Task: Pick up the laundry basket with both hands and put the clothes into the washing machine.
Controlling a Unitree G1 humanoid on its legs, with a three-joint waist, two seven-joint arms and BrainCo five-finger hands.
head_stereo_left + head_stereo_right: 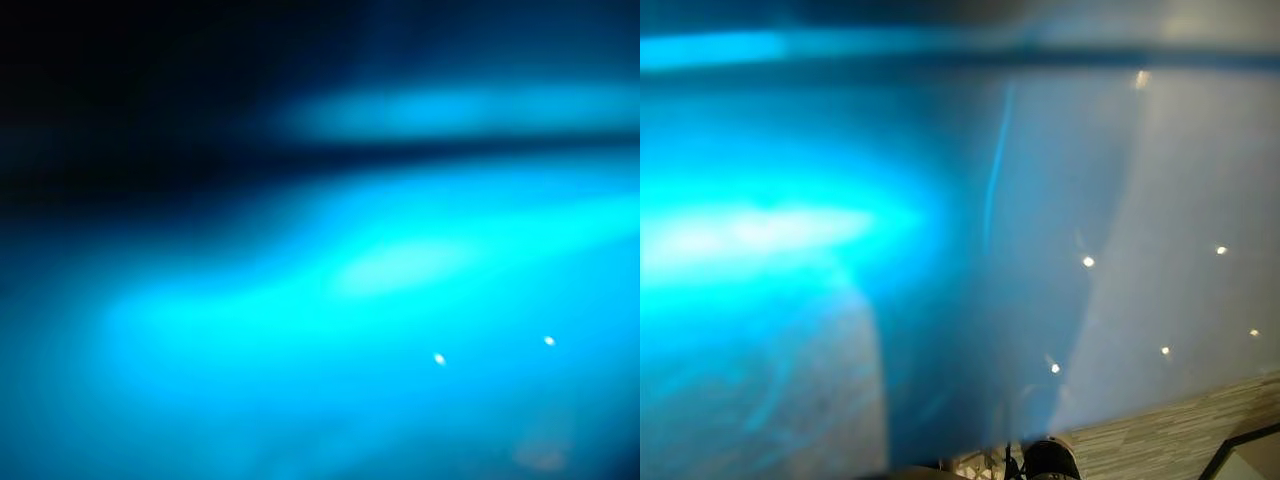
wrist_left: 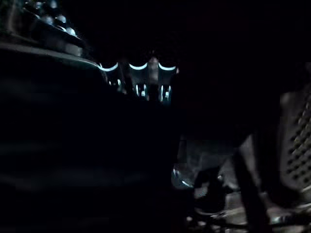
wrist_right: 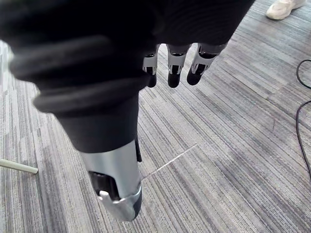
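Note:
A bright blue surface, very close to my head, covers the left eye view and the left half of the right eye view; I cannot tell whether it is the laundry basket. No clothes or washing machine can be made out there. My right hand hangs over grey carpet, its fingers relaxed and holding nothing, thumb apart. My left hand sits in a dark space, with faint light on its fingers. A perforated wall shows beside it; basket or drum, I cannot tell.
A pale grey-white surface lies to the right of the blue one, with a strip of striped carpet below it. In the right wrist view a person's light shoe stands on the carpet, and a pale rod lies on it.

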